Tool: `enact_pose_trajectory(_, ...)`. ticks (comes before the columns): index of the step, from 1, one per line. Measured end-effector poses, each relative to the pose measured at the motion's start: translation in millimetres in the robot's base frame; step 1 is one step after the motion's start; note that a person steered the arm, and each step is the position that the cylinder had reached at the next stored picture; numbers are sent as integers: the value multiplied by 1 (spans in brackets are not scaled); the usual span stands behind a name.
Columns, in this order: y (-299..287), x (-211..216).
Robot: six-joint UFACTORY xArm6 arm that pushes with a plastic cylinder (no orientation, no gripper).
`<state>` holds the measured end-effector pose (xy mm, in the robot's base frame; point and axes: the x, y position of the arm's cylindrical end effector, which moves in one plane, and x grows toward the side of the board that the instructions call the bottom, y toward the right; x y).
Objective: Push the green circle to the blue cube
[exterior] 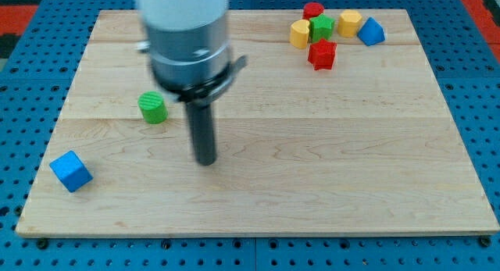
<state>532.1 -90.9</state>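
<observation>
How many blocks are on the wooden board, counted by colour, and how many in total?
Green: 2, the green circle block and the green star-shaped block
Blue: 2, the blue cube and the blue block at the view's top right
Yellow: 2, and
Red: 2, and
Total: 8 blocks

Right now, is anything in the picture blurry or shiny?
In the camera view, the arm's grey body at the top and my tip look soft and blurred; the green circle and the blue cube look sharp; the wooden board shows no strong glare.
</observation>
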Motion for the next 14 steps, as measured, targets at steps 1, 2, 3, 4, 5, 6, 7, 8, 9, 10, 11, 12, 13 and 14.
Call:
enact_pose_trajectory(1, -27, 13)
enact_pose_trajectory(2, -27, 11)
enact_pose_trajectory(3, -27, 5)
enact_pose_trajectory(4, -27, -4)
enact_pose_trajectory(5, -27, -9)
enact_pose_trajectory(6, -27, -41)
enact_pose_trajectory(7, -47, -62)
enact_pose_trajectory(8, -24, -70)
enact_pose_trajectory(9, -3, -89)
enact_pose_trajectory(10, -19, -123)
enact_pose_trajectory(11, -74, -115)
enact_pose_trajectory(12, -92, -76)
enact_pose_trajectory(13, -100, -50)
enact_pose_trajectory(14, -100, -51)
